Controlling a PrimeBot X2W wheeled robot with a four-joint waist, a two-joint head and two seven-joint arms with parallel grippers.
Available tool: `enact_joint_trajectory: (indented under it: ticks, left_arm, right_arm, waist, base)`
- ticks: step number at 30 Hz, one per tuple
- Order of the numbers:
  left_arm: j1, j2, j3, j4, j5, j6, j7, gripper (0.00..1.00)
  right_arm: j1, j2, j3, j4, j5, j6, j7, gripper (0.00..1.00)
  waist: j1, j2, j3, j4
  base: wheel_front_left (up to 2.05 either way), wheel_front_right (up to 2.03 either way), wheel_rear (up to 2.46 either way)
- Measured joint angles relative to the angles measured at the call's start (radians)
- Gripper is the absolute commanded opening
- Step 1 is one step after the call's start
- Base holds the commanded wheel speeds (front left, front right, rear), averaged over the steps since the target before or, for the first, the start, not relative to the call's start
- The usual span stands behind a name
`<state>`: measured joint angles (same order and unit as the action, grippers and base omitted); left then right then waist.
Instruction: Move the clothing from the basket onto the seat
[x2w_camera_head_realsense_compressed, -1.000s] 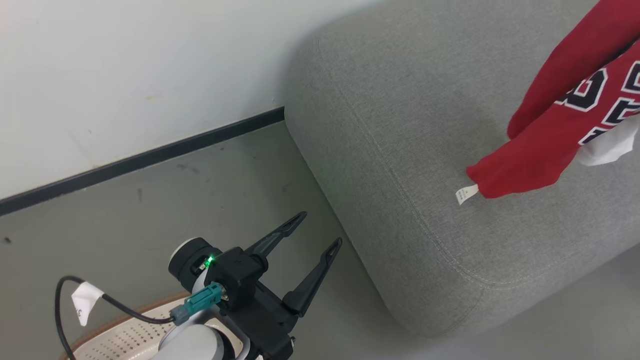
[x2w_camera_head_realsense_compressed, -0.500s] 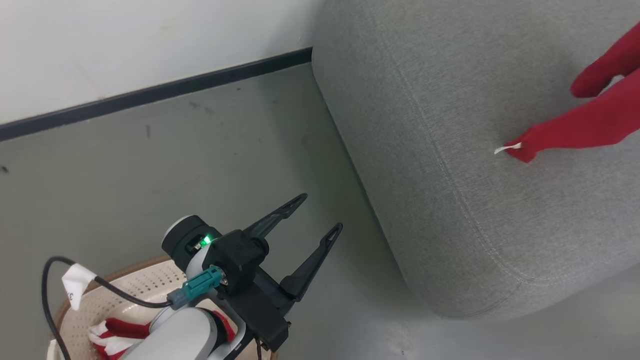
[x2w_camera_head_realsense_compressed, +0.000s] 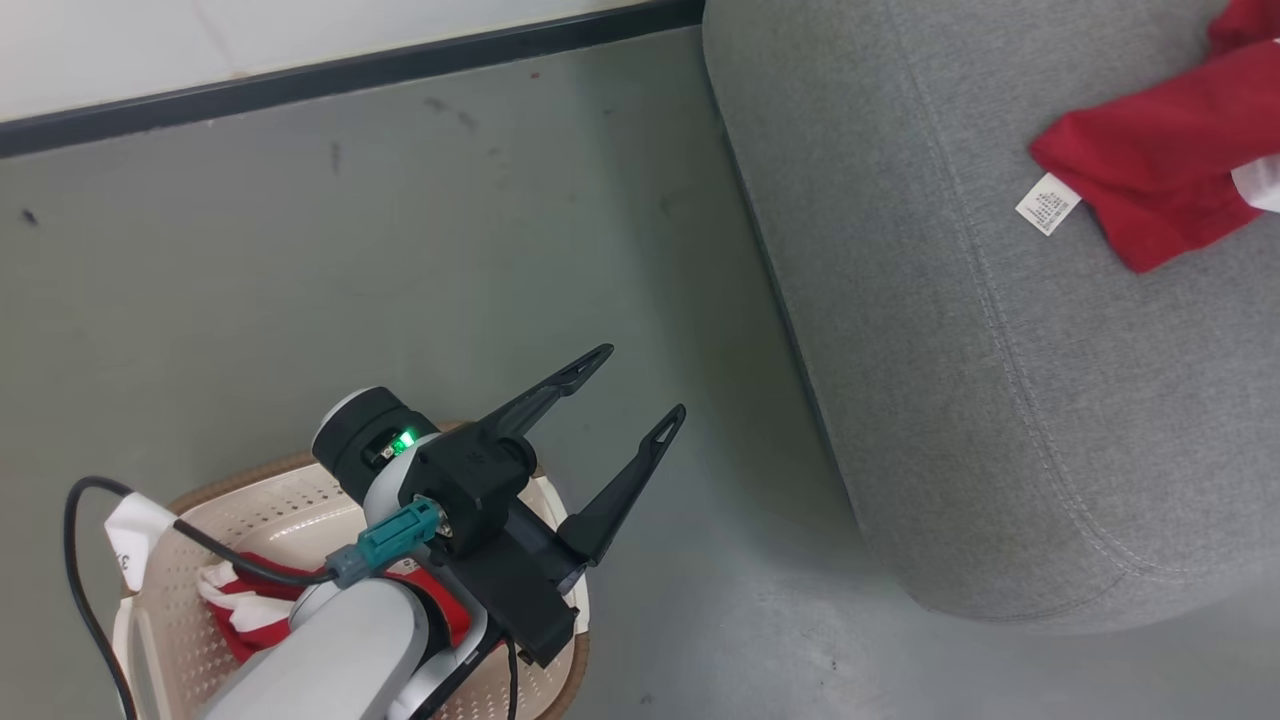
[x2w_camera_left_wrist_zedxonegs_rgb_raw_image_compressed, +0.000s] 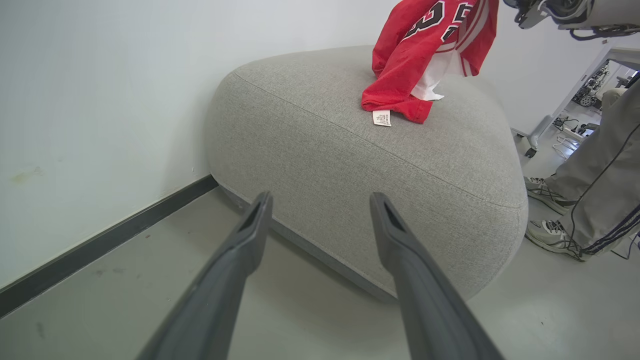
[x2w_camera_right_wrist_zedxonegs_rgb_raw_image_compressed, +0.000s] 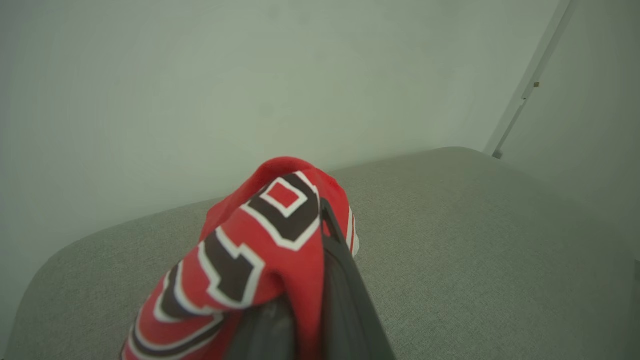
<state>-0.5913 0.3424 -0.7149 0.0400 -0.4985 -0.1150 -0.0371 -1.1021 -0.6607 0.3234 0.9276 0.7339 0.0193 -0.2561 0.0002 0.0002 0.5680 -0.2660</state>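
Red clothing (x2w_camera_right_wrist_zedxonegs_rgb_raw_image_compressed: 250, 250) shrouds the right gripper (x2w_camera_right_wrist_zedxonegs_rgb_raw_image_compressed: 320, 225), clamped on it above the seat (x2w_camera_right_wrist_zedxonegs_rgb_raw_image_compressed: 450, 250); left gripper (x2w_camera_head_realsense_compressed: 646, 378) stands splayed past the basket (x2w_camera_head_realsense_compressed: 290, 505) rim, over bare floor (x2w_camera_head_realsense_compressed: 300, 280).

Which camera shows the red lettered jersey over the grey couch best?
Left wrist view: the red lettered jersey hangs nearly whole, hem on the grey fabric couch. Head view catches one corner; right wrist view, a close-up bunch.

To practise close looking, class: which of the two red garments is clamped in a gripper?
The red garment on the couch: the right gripper is shut on it. The other red garment lies loose in the basket.
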Motion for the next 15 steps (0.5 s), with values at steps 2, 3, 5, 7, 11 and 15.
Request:
enact_joint_trajectory:
  ticks: [2, 3, 5, 7, 11, 15]
  left_arm:
    - [0.0, 0.0, 0.0, 0.01, 0.0, 0.0, -0.001, 1.0]
    - [0.0, 0.0, 0.0, 0.013, 0.0, 0.0, -0.004, 1.0]
    - [0.0, 0.001, 0.001, 0.016, 0.0, 0.0, -0.01, 1.0]
    - [0.0, 0.0, 0.0, 0.021, -0.001, -0.001, -0.012, 1.0]
    - [0.0, -0.008, -0.004, 0.036, -0.002, -0.001, -0.024, 1.0]
    - [0.0, -0.021, -0.007, 0.05, -0.004, -0.001, -0.028, 1.0]
  right_arm:
    - [0.013, 0.005, 0.009, 0.041, -0.001, -0.003, 0.003, 0.0]
    - [0.019, 0.007, 0.018, 0.057, -0.007, -0.003, 0.011, 0.0]
    - [0.026, 0.017, 0.042, 0.084, -0.024, -0.002, 0.034, 0.0]
    - [0.028, 0.03, 0.063, 0.109, -0.032, 0.004, 0.056, 0.0]
    - [0.029, 0.044, 0.1, 0.166, -0.051, 0.017, 0.121, 0.41]
    - [0.029, 0.047, 0.124, 0.212, -0.057, 0.03, 0.185, 1.0]
  waist:
    - [0.0, 0.0, 0.002, 0.009]
    - [-0.0001, 0.0, 0.001, 0.012]
    - [-0.0001, -0.0001, -0.003, 0.016]
    - [-0.0002, -0.0001, -0.009, 0.017]
    - [-0.0002, -0.0001, -0.023, 0.019]
    - [-0.0002, -0.0001, -0.039, 0.022]
  base:
    - [0.0, 0.0, 0.0]
    - [0.0, 0.0, 0.0]
    - [0.0, 0.0, 0.0]
    - [0.0, 0.0, 0.0]
    - [0.0, 0.0, 0.0]
    - [0.0, 0.0, 0.0]
